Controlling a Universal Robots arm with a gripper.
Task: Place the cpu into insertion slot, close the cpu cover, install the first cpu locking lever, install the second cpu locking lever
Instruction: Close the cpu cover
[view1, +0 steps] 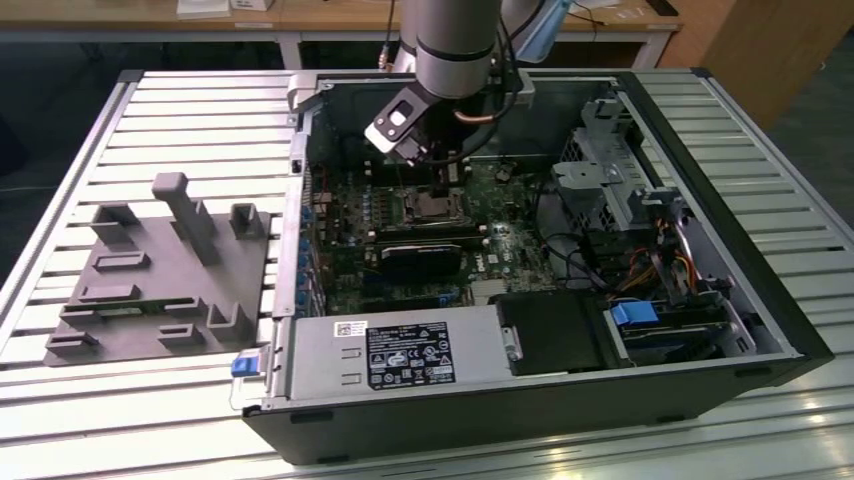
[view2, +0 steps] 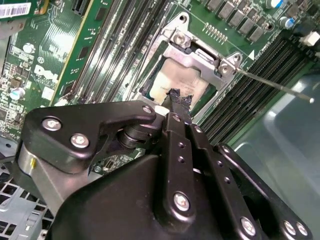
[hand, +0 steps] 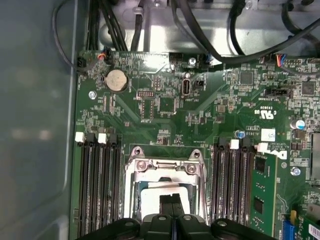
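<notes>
The open computer case (view1: 534, 420) lies on its side on a slatted metal table (view1: 134, 400). A grey moulded fixture (view1: 160, 270) sits beside it on the exterior view's left. The power supply (view1: 400, 355) occupies the near edge of the case.

The arm (view1: 454, 40) reaches down into the case from above. The gripper (view1: 447, 182) stands directly over the insertion slot (view1: 434, 207), near the middle of the motherboard (hand: 165, 110).

In the second wrist view the gripper (view2: 180, 97) has its two black fingers (view2: 176, 130) pressed together, and nothing is visible between them. The tips are at the edge of the cpu (view2: 175, 77); whether they actually touch it I cannot tell. The first wrist view agrees, with the gripper (hand: 172, 200) closed and its narrow tips over the chip.

The cpu (hand: 155, 187) is seated in the slot, its dull silver top showing through the window of the cpu cover (hand: 165, 167). The cpu cover (view2: 197, 52) frames the chip on all visible sides and appears to lie down over it (full seating cannot be confirmed from here).

A locking lever (view2: 275, 86), a thin metal rod, runs from the corner of the cover out over the memory slots (view2: 250, 95) and looks unlatched.

Memory slots (hand: 97, 190) flank the socket on both sides. A coin battery (hand: 116, 80) sits further up the board.
</notes>
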